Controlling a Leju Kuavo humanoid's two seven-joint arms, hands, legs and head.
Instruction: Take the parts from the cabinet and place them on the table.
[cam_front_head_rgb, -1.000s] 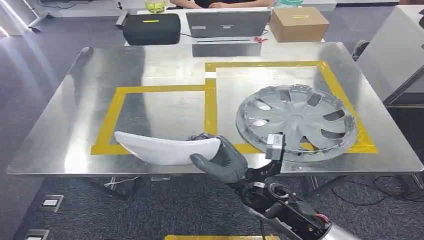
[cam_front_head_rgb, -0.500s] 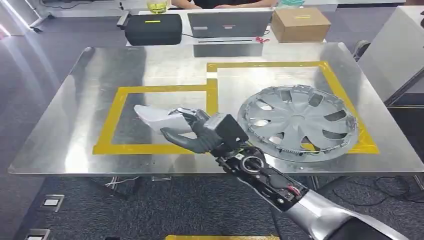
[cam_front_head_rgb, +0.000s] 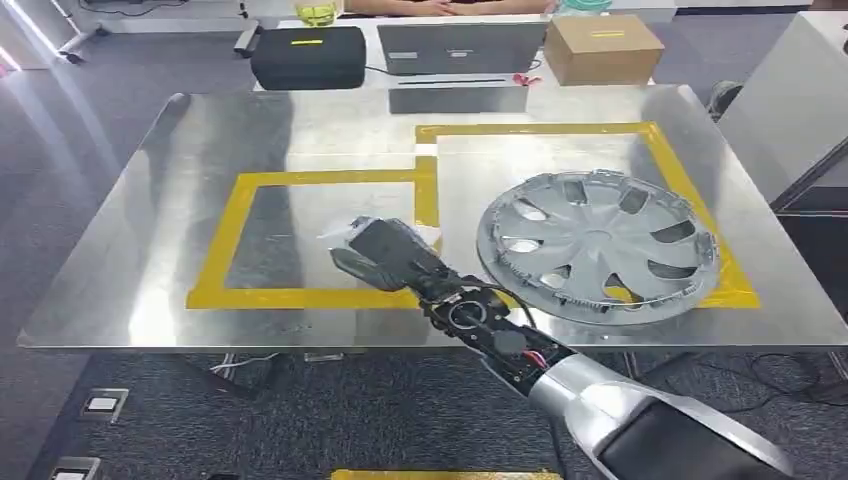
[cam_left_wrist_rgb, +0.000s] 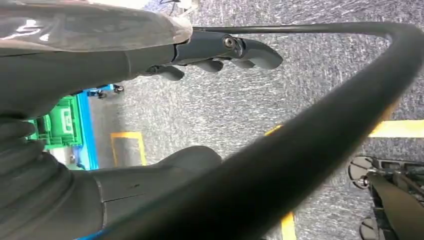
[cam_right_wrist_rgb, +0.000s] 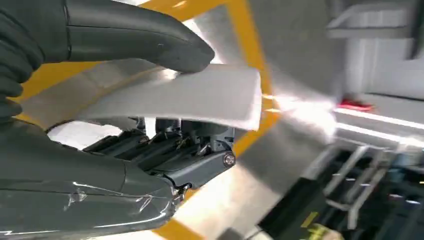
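In the head view the right hand (cam_front_head_rgb: 385, 255) reaches over the metal counter (cam_front_head_rgb: 130, 260) and grips a white part (cam_front_head_rgb: 345, 232) above the left yellow tape square (cam_front_head_rgb: 232, 215), near that square's right side. A silver wheel cover (cam_front_head_rgb: 597, 243) lies flat inside the right tape square.

The left wrist view shows the left hand (cam_left_wrist_rgb: 220, 52) above carpeted floor, fingers loosely curled and holding nothing.

The right wrist view shows the thumb (cam_right_wrist_rgb: 150, 40) pressing the white part (cam_right_wrist_rgb: 195, 97) against the fingers (cam_right_wrist_rgb: 165, 150).
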